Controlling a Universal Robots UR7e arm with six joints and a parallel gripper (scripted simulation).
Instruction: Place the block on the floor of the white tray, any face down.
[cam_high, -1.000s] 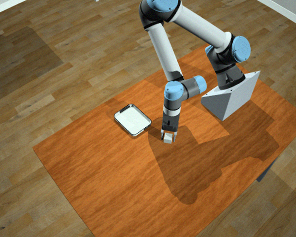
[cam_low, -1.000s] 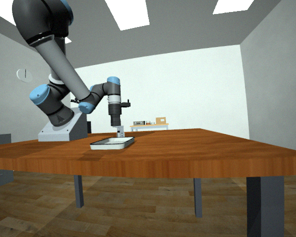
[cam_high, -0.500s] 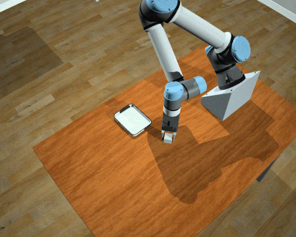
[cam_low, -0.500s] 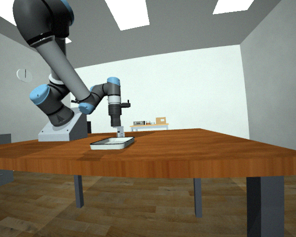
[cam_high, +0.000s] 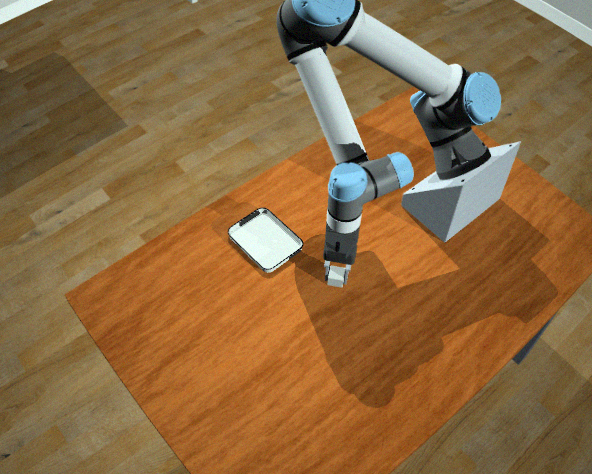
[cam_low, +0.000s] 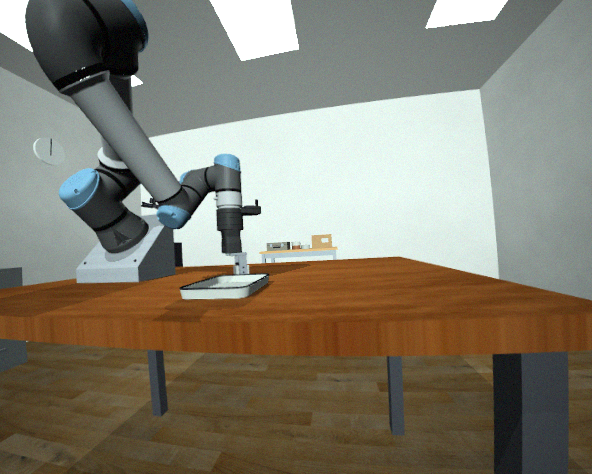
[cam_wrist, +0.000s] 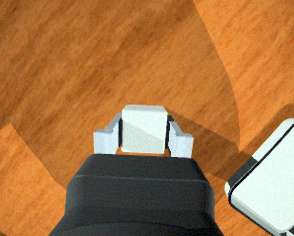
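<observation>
A small white block (cam_high: 336, 275) rests on the orange wooden table, just right of the white tray (cam_high: 265, 239). My gripper (cam_high: 337, 270) points straight down over the block, and its two fingers are shut on the block's sides. In the wrist view the block (cam_wrist: 143, 129) sits tight between both fingers, and a corner of the tray (cam_wrist: 265, 189) shows at the right edge. In the exterior view the gripper (cam_low: 241, 265) stands behind the tray (cam_low: 225, 286); the block there is mostly hidden by the fingers. The tray floor is empty.
The robot's grey base (cam_high: 462, 192) stands on the table behind and to the right of the gripper. The arm's shadow falls across the table in front of the block. A small far table (cam_low: 298, 251) with boxes stands against the back wall.
</observation>
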